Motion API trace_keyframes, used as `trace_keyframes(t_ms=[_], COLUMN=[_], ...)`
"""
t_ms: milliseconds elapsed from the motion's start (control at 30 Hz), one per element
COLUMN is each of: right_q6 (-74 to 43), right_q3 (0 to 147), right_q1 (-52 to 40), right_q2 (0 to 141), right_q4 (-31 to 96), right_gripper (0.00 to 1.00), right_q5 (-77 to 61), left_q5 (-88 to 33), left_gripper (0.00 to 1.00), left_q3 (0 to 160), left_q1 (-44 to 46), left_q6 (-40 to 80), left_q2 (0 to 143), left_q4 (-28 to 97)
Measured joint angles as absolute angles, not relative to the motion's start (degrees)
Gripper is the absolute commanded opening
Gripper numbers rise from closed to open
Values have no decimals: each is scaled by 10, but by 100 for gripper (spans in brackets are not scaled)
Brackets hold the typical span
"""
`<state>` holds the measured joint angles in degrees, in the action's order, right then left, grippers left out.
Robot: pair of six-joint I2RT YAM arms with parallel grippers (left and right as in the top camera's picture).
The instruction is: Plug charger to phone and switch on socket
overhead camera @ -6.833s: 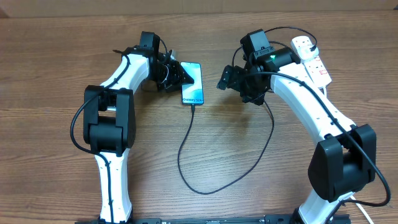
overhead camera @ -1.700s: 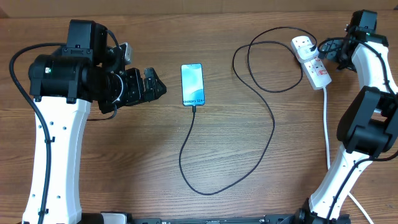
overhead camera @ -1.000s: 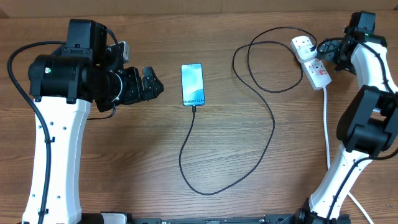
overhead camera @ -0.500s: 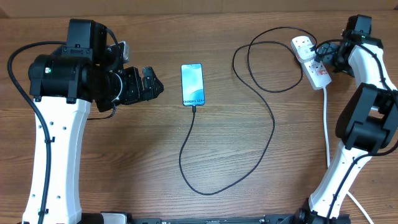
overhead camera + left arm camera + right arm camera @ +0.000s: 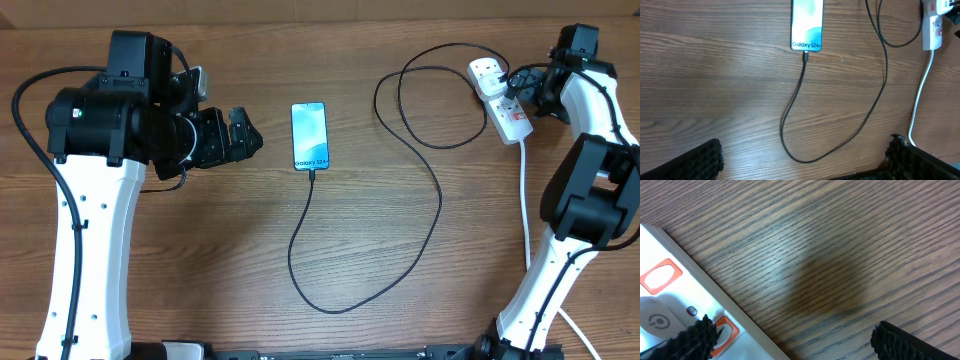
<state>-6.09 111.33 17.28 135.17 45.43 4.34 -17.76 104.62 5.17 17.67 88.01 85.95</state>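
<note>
One wide loop of the charger (image 5: 291, 255) is lying nearest the front edge of the wooden table (image 5: 220, 290), its thin black cable sweeping out toward that edge and curving back on both sides. Farther in, the left branch is running up to its connector tip (image 5: 312, 172), which is sitting in the near end of the phone (image 5: 309, 135). The phone is lying flat, screen up, with the "Galaxy S24" text at that same end. Level with the phone and well apart to its left, the left gripper (image 5: 250, 133) is hovering over bare wood with its fingers (image 5: 702, 161) spread wide, holding nothing. The right branch of the cable is climbing past the phone, looping once and heading for the socket (image 5: 502, 100) at the far right corner, whose thick white cord (image 5: 525, 210) is trailing toward the near edge. The right gripper (image 5: 517, 88) is hanging just above the socket, jaws parted wide and empty. In the wrist view one fingertip (image 5: 697, 339) is overlapping a red switch (image 5: 724, 330), and whether it is touching cannot be told.
</note>
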Motion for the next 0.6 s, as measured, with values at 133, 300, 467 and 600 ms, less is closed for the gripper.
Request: trace_keyframes(t_ms=[133, 300, 467, 600], right_q6=[-57, -57, -57, -57], right_q3=[1113, 1114, 1114, 1114], right_q1=[176, 176, 176, 176], right_q2=[1352, 1352, 1352, 1352], right_q4=[458, 460, 462, 463], right_gripper=[100, 100, 100, 100], right_q5=[31, 30, 29, 29], left_q5=[-178, -178, -175, -171], left_gripper=[100, 100, 100, 100], left_q3=[1046, 1046, 1046, 1046], left_q1=[52, 52, 52, 52], left_q6=[177, 177, 177, 177], left_q2=[880, 880, 880, 880], left_q4=[860, 860, 862, 862])
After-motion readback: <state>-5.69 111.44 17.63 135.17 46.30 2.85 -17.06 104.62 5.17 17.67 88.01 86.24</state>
